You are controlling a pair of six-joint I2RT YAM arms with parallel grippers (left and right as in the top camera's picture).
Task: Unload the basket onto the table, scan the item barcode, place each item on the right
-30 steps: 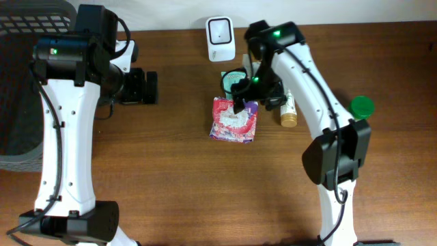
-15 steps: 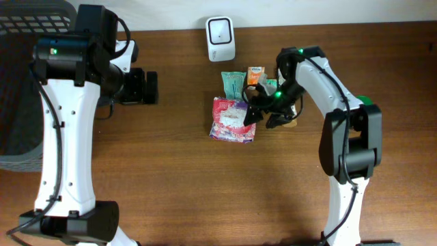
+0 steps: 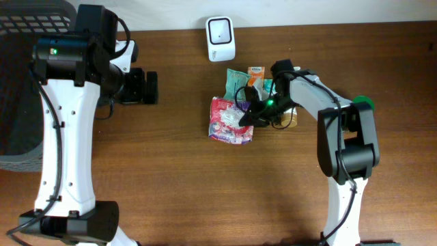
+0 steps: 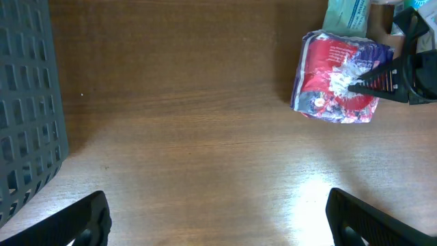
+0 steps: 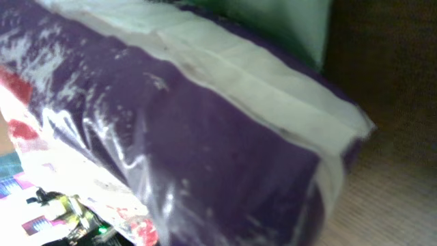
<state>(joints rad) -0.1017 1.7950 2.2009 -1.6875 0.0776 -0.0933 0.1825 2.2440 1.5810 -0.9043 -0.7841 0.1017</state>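
The snack packet (image 3: 229,123), red and purple with a shiny wrapper, lies flat around the middle of the desk (image 3: 205,184), a little nearer the far edge, where the white scanner (image 3: 220,37) stands. The right gripper (image 3: 247,115) has its tips on the packet's right-hand edge, and its arm reaches in from the desk's right side. Its jaws are clenched tight. From here it looks to be pinching the crinkled wrapper, though the pinch itself is hard to make out. Its wrist camera is filled with purple film and a white seam.

A teal pouch (image 3: 234,78) and an orange sachet (image 3: 256,72) sit just behind the packet. The left gripper (image 3: 153,87) hangs well apart towards the far left corner, jaws spread wide and holding nothing, near a dark mesh basket (image 4: 27,102).
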